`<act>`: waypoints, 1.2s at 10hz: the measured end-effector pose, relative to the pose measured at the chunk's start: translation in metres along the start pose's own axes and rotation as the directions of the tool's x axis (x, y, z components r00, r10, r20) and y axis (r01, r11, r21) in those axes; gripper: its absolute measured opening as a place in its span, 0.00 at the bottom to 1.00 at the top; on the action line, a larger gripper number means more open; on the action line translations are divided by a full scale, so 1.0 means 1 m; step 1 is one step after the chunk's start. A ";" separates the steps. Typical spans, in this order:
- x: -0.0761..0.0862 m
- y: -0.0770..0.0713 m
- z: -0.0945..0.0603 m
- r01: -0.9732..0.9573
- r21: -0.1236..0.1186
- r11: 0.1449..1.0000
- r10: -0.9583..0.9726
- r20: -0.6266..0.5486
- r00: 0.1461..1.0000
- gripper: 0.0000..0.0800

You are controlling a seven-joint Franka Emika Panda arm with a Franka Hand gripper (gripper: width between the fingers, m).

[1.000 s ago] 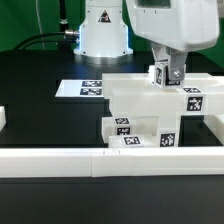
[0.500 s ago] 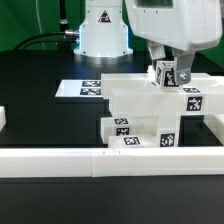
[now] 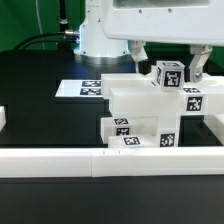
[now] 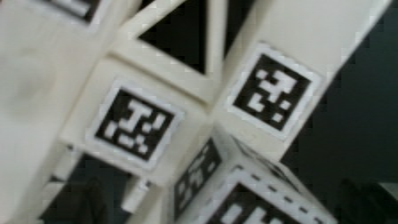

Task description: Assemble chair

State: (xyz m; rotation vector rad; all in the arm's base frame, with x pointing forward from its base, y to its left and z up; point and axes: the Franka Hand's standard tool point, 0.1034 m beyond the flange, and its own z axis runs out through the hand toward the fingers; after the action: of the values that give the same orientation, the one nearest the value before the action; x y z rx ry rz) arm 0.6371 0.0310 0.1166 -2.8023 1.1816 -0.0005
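Hand (image 3: pixel 168 61) is hanging open above the chair (image 3: pixel 140 104), its two fingers (image 3: pixel 136 50) spread wide and gripping nothing. One finger is showing on each side of a short post (image 3: pixel 170 76), and neither is touching it.

The post is standing upright on top of the stacked white chair parts, with a square black-and-white tag facing the exterior camera. More tags are showing on the lower blocks (image 3: pixel 122 127) and on the block at the exterior view's right (image 3: pixel 191 100).

The chair is sitting on the black worktop (image 3: pixel 40 112) close to the edge lined by the long white border rail (image 3: pixel 100 158), toward the exterior view's right end of that edge. The lowest blocks are lying just beside the rail.

The marker board (image 3: pixel 84 89) is lying flat nearer the arm's white base (image 3: pixel 103 36), just beside the chair on the exterior view's left.

The wrist view is blurred, showing only tagged white faces (image 4: pixel 134 125) close up against the dark worktop.
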 end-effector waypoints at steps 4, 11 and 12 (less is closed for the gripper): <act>0.003 -0.004 -0.003 0.407 -0.028 0.913 -0.407 -0.015 0.913 0.81; 0.005 -0.001 -0.001 0.681 -0.034 0.731 -0.682 -0.003 0.732 0.52; 0.006 -0.001 -0.001 0.681 -0.034 0.731 -0.682 -0.003 0.732 0.52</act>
State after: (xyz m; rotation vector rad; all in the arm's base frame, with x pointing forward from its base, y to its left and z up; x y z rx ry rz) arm 0.6414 0.0274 0.1175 -3.0811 0.0754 -0.0605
